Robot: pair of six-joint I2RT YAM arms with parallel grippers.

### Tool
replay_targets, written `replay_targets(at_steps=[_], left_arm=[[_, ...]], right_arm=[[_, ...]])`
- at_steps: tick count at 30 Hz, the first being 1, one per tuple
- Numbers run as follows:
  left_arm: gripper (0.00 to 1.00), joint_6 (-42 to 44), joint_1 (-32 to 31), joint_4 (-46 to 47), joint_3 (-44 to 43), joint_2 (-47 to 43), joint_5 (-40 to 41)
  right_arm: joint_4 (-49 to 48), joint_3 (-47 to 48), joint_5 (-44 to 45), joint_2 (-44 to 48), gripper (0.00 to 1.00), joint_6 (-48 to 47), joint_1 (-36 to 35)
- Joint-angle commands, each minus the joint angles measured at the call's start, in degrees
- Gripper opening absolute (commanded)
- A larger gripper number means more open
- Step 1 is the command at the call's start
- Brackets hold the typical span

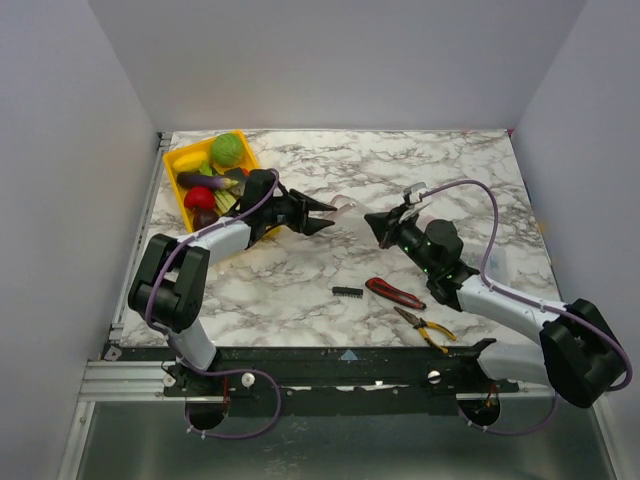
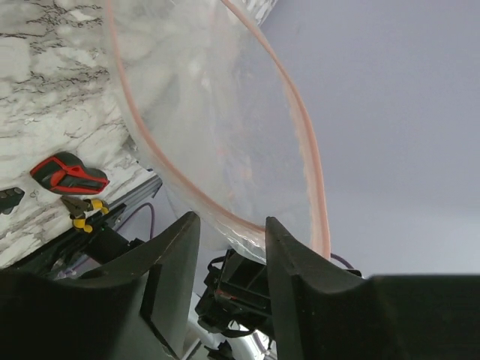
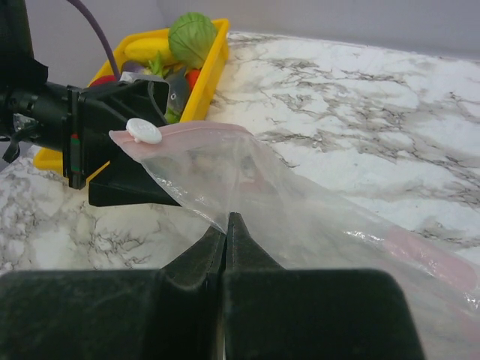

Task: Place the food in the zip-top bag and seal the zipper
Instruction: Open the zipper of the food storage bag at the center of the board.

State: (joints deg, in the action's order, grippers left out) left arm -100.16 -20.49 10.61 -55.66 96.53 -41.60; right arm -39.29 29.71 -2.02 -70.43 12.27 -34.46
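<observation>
The zip-top bag [image 1: 347, 208] hangs clear and empty between my two grippers above the table's middle. My right gripper [image 3: 227, 219] is shut on a fold of the bag [image 3: 315, 217] below its mouth. The pinkish zipper [image 3: 202, 129] runs along the top, with a white slider [image 3: 142, 131] at its left end. My left gripper [image 2: 231, 221] is open, its fingers on either side of the bag's lower rim [image 2: 225, 150] without closing on it. The zipper [image 2: 304, 120] loops round the open mouth. The food [image 1: 215, 180] lies in the yellow tray [image 1: 180, 160]: a green round one [image 3: 193, 37], red ones and an aubergine.
A red-handled tool [image 1: 393, 292], yellow-handled pliers [image 1: 425, 328] and a small black part [image 1: 347, 291] lie on the marble near the front edge. The red tool [image 2: 67, 174] also shows in the left wrist view. Grey walls close off three sides.
</observation>
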Motion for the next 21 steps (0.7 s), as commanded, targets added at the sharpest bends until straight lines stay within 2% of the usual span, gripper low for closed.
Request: replay_targets(at_steps=[1, 5, 11, 15, 18, 21], left_arm=[[0.40, -1.6, -0.4, 0.3, 0.6, 0.4, 2.9], [0.43, -0.8, -0.4, -0.6, 1.2, 0.2, 3.2], [0.55, -0.2, 0.0, -0.7, 0.1, 2.4, 2.6], [0.57, 0.5, 0.2, -1.8, -2.5, 4.2, 1.7], [0.59, -2.0, 1.0, 2.1, -1.2, 4.3, 1.7], [0.59, 0.3, 1.4, -0.9, -2.5, 4.1, 1.7]], right_arm=[[-0.3, 0.1, 1.6, 2.0, 0.00, -1.2, -0.3], [-1.1, -0.2, 0.9, 1.9, 0.00, -0.2, -0.5], [-1.5, -0.4, 0.9, 2.3, 0.00, -0.4, -0.7], [-1.4, -0.6, 0.5, 2.7, 0.00, -0.7, -0.8], [-1.2, -0.8, 0.3, 3.0, 0.00, -0.8, -0.9], [-1.2, -0.8, 0.5, 3.0, 0.00, -1.0, -0.9]])
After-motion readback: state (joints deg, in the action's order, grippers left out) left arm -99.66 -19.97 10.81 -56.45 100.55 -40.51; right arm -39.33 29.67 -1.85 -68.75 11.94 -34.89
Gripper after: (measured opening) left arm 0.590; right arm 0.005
